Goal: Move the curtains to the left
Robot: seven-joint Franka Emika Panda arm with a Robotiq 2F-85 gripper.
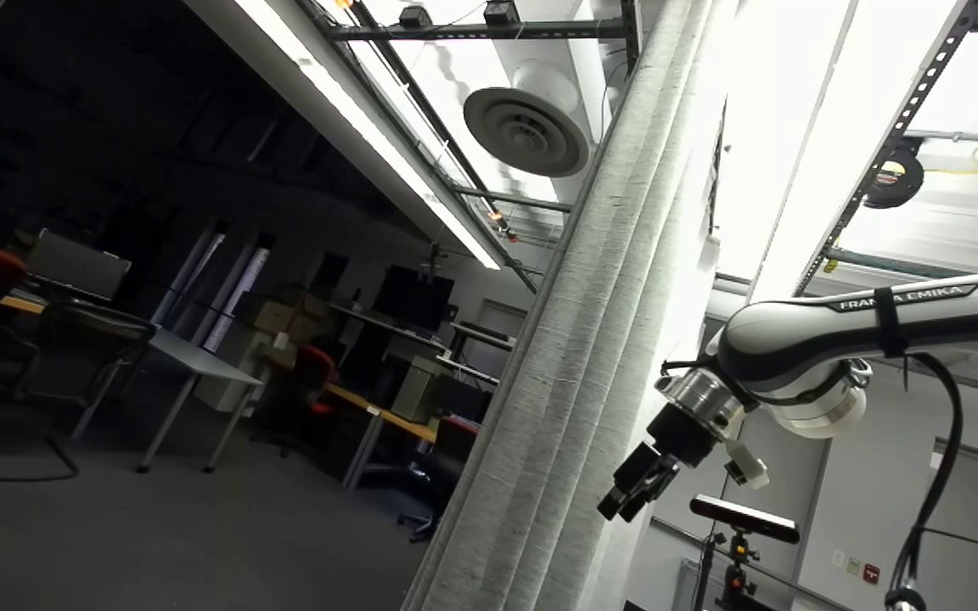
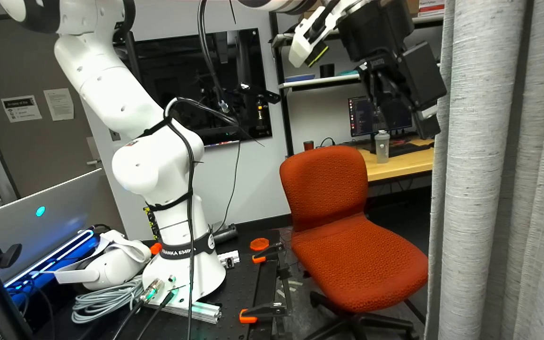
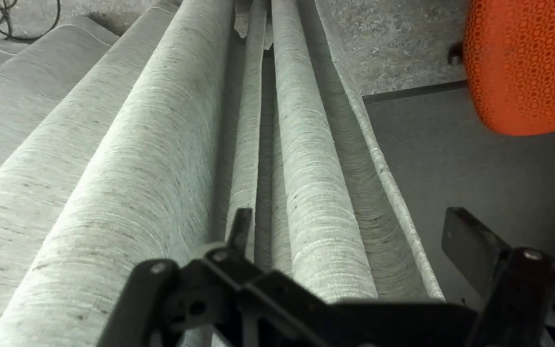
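The curtains hang as a tall pale grey-white drape with long folds in an exterior view. They also fill the right side of an exterior view and much of the wrist view. My gripper points down beside the curtains in that exterior view; it also shows near their edge in an exterior view. In the wrist view the gripper is open, its fingers wide apart. Several folds and the curtain's free edge lie between the fingers, with the right finger beyond that edge. Whether the fingers touch fabric I cannot tell.
An orange chair stands near the curtain edge; it also shows in the wrist view. A desk with a monitor is behind it. A camera on a stand is below the arm. A laptop and headset lie near the robot base.
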